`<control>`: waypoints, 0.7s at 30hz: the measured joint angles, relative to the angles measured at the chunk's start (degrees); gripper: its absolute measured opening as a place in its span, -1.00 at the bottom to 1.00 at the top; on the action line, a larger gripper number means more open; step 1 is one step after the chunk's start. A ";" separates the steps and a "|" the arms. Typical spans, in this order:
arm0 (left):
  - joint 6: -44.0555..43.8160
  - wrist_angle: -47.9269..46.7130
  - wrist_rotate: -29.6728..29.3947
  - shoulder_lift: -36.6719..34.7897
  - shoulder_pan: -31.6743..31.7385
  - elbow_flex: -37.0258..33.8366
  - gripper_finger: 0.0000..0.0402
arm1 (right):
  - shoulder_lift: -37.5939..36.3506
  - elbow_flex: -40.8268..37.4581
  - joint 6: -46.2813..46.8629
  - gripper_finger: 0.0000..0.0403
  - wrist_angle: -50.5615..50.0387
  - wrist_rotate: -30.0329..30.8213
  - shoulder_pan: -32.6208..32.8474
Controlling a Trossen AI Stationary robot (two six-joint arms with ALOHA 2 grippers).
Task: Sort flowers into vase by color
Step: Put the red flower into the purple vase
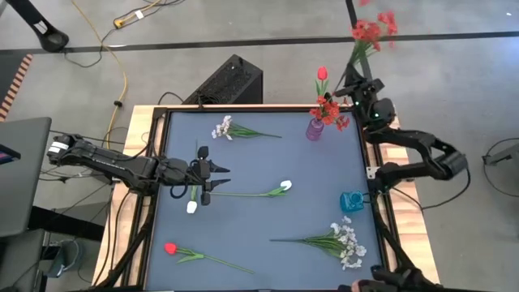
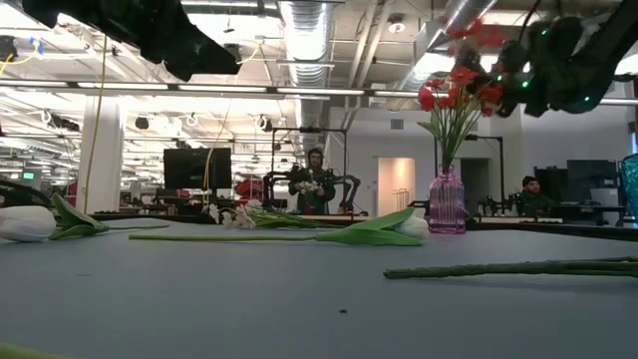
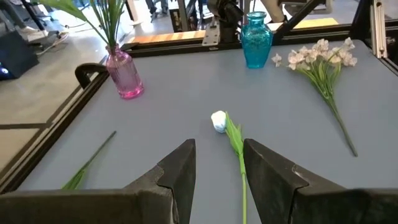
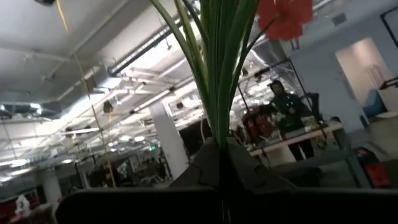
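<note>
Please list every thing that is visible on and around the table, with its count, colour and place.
pink vase: 1, far right corner, red flowers inside
blue vase: 1, right edge
white tulips: 2, centre and left
red tulip: 1, near left
white sprays: 2, near right and far middle
red spray: 1, held above far right corner
black box: 1, floor behind table
left gripper: open over a tulip stem
right gripper: shut on red spray
</note>
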 joint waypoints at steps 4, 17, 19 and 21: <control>0.31 -0.24 -0.11 0.00 0.00 0.00 -0.38 | 2.74 0.00 1.23 -0.86 0.41 -0.07 0.52; 1.31 -1.03 -0.08 0.00 0.00 0.00 -0.38 | 6.71 -0.85 1.30 -0.86 0.00 -0.14 3.82; 1.17 -1.03 -0.08 0.00 0.00 0.00 -0.38 | 6.71 -0.85 -0.02 -0.86 0.02 -0.29 4.88; 0.74 -1.04 -0.06 0.00 0.00 0.00 -0.38 | 6.71 -0.85 -1.72 -0.86 -0.02 -0.31 5.81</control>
